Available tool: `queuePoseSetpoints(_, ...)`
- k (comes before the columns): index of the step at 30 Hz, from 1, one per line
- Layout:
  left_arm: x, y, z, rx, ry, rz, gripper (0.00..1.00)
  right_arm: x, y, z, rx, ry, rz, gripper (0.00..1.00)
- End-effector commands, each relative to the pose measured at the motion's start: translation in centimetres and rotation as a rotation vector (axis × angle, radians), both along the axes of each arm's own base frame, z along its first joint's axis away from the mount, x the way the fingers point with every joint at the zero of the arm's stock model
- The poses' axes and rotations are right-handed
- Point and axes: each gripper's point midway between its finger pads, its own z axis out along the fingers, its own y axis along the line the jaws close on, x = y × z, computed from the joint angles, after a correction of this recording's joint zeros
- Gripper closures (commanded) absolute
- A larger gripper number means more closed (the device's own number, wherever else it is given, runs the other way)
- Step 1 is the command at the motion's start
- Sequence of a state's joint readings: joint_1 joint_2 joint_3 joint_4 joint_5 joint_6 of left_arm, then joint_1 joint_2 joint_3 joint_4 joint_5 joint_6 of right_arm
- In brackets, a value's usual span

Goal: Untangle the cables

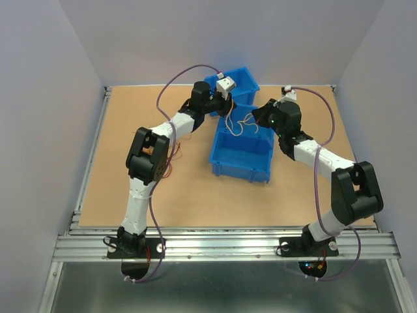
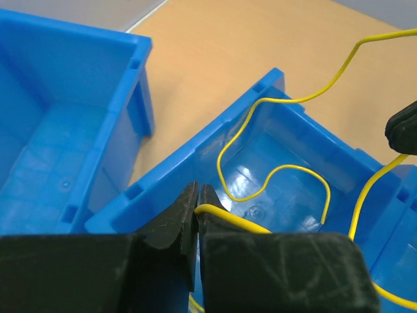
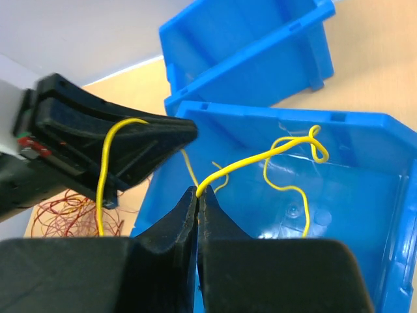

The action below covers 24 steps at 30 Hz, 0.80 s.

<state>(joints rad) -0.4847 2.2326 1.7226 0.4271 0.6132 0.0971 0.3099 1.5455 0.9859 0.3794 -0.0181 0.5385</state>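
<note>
The cables are held at both pairs of jaws. A hair-fine yellow wire (image 3: 260,156) is pinched at the very tips of the right gripper (image 3: 197,192), whose black jaws are pressed flat together on it. A yellow strand is likewise nipped between the all-but-closed jaws of the left gripper (image 2: 197,190). Whether both hold one and the same wire cannot be told.

Just beyond the right jaws the wire rises to a small knot-like loop (image 3: 316,147). From there it falls into the open blue plastic bin (image 3: 365,150) below and ahead. A second blue plastic bin (image 3: 260,39) is seen farther beyond. Off to the left of the jaws, past the other gripper, a loose nest of fine red wires (image 3: 68,218) lies on the tan table (image 3: 384,39).

The step in hand is judged to be the drawing out of one yellow wire. A slow, gentle parting of the grippers is called for next, so that the loop is eased open rather than tightened.
</note>
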Motion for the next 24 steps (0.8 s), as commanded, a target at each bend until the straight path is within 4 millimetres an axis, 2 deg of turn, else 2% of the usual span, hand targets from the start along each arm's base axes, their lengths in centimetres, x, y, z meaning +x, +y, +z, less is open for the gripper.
queuePoseSetpoints(1, 1.0, 1.6, 6.5, 0.034, -0.168, 0.093, 0.84, 1.2, 0.3, 1.3, 0.050, -0.005, -0.022, 0.99)
queuePoseSetpoints(4, 1.3, 2.5, 6.0, 0.100, -0.183, 0.126, 0.77, 1.4, -0.5, 0.1, 0.057, 0.037, -0.079, 0.99)
queuePoseSetpoints(9, 1.2, 2.9, 4.6, 0.227, -0.202, 0.179, 0.68, 1.5, -2.0, -0.7, 0.076, 0.060, -0.168, 0.99)
queuePoseSetpoints(12, 1.1, 2.4, 4.2, 0.267, -0.178, 0.187, 0.59, 1.8, -2.7, -1.0, 0.080, 0.068, -0.192, 1.00)
queuePoseSetpoints(14, 1.2, 2.2, 4.1, 0.295, -0.166, 0.203, 0.58, 2.2, -3.2, -0.9, 0.074, 0.068, -0.206, 0.99)
queuePoseSetpoints(17, 1.3, 2.8, 5.3, 0.324, -0.180, 0.230, 0.52, 3.1, -3.3, -0.1, 0.065, 0.051, -0.198, 1.00)
queuePoseSetpoints(18, 1.4, 3.0, 5.3, 0.328, -0.181, 0.240, 0.52, 3.1, -3.2, -0.7, 0.060, 0.066, -0.195, 1.00)
queuePoseSetpoints(19, 1.2, 3.4, 6.3, 0.328, -0.198, 0.252, 0.50, 3.4, -3.0, -0.3, 0.051, 0.058, -0.185, 1.00)
queuePoseSetpoints(20, 1.1, 4.0, 7.4, 0.332, -0.216, 0.277, 0.48, 3.5, -2.6, -1.1, 0.041, 0.078, -0.163, 1.00)
queuePoseSetpoints(22, 0.9, 4.8, 8.5, 0.340, -0.236, 0.298, 0.44, 4.0, -1.8, -1.6, 0.033, 0.089, -0.125, 0.99)
queuePoseSetpoints(23, 0.7, 5.1, 8.9, 0.351, -0.248, 0.309, 0.43, 4.2, -1.1, -2.7, 0.030, 0.117, -0.088, 1.00)
queuePoseSetpoints(24, 0.1, 5.7, 9.7, 0.351, -0.259, 0.318, 0.42, 4.4, -0.9, -3.0, 0.026, 0.123, -0.076, 1.00)
